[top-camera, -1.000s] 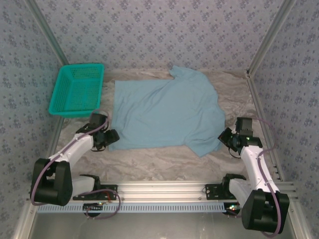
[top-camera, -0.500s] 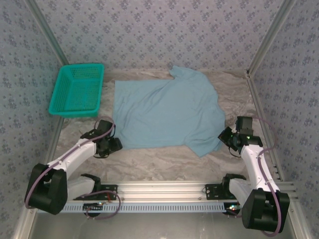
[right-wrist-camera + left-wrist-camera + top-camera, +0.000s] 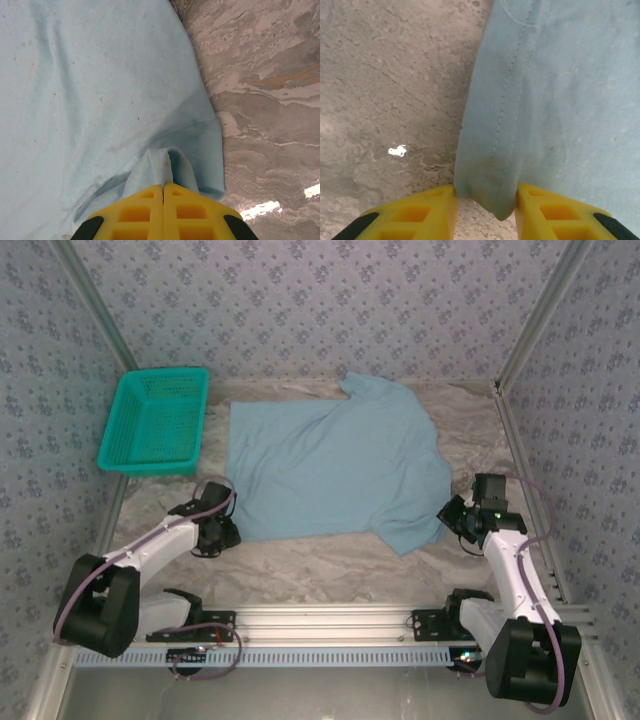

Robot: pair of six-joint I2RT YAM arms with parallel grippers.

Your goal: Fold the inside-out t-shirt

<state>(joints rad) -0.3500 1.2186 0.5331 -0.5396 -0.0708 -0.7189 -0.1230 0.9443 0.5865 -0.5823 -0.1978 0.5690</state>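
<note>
Fingers [image 3: 427, 212] of the left gripper [image 3: 485, 200] pinch a stitched hem corner of the inside-out t-shirt [image 3: 335, 465], at the cloth's lower left in the top view. The right gripper [image 3: 163, 192], pressed shut, nips a fold at its lower right edge. Spread flat mid-frame, the cotton looks light and limp, likely to sag and slide, so stitched hems and corners seem the surest holds.

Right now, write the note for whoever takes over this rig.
Left gripper: jaws either side of the shirt's near left corner, cloth touching both; whether the grip is firm is unclear.
Right gripper: shut on a pinch of cloth at the shirt's near right edge.
Shirt: spread flat on the table; basket sits apart at far left.
Done: both grippers at the near edge; no fold made.
Left: every fold.
</note>
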